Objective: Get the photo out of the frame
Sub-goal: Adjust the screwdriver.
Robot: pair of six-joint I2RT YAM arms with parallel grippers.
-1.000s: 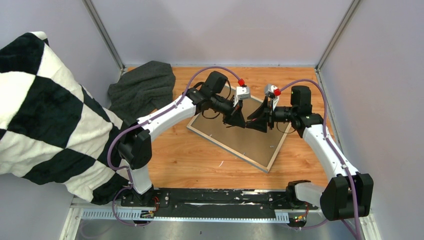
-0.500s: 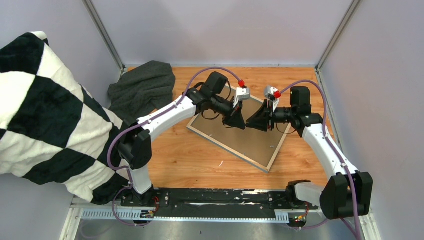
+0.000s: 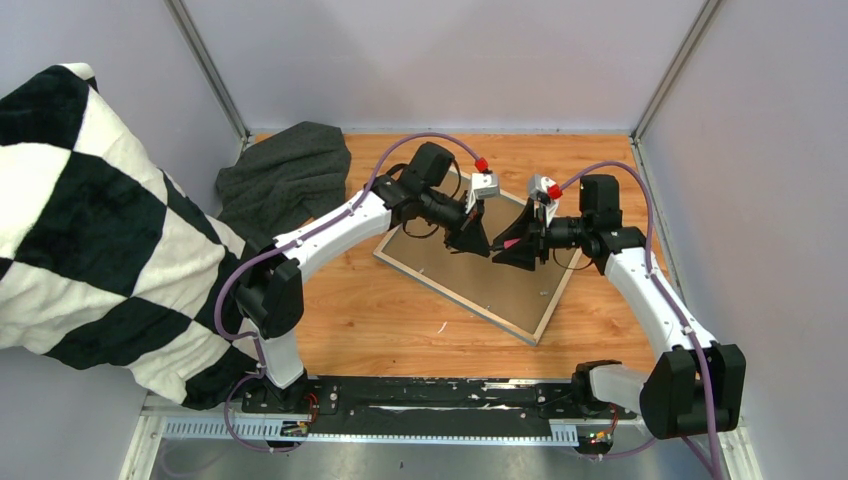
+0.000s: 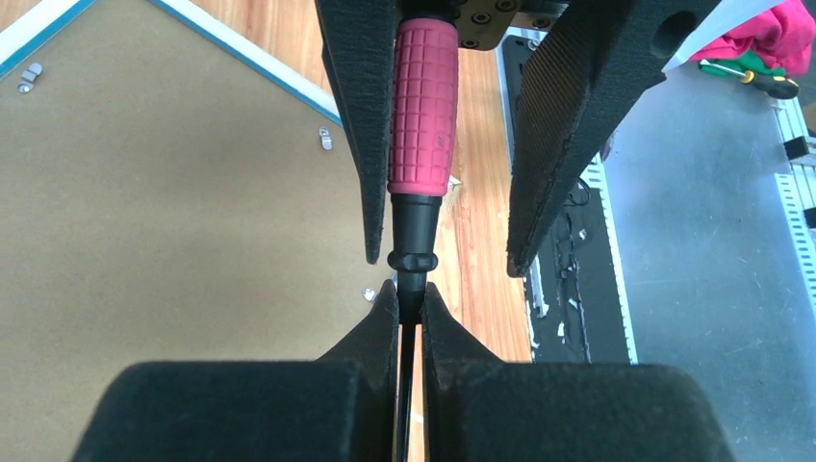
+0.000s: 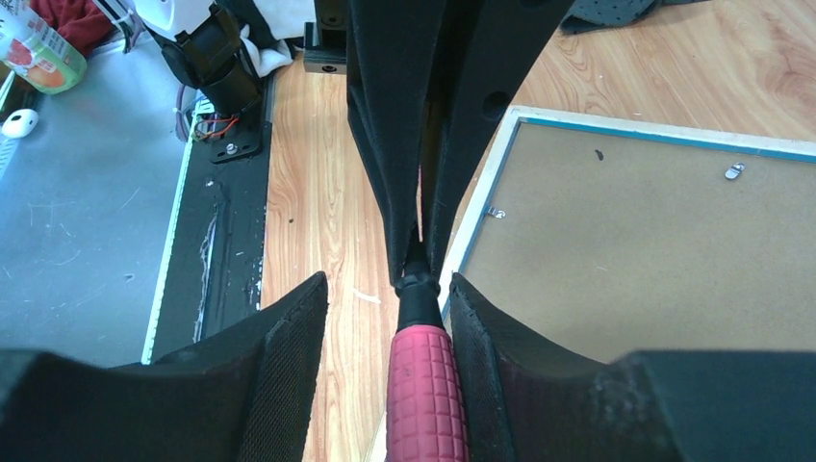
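The pale rectangular picture frame lies face down at table centre, plain brown backing board uppermost; the photo is hidden. Above it, the left gripper is clamped on the black shaft of a red-handled screwdriver. The right gripper has its jaws apart, straddling the handle. A dark grey cloth lies at 10 o'clock.

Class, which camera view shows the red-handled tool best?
The left wrist view: the red-handled tool shows its ribbed handle nearly whole between the open fingers of the right gripper, its black shaft pinched by the left gripper. The right wrist view cuts off the handle's end; the top view gives only a pink sliver.
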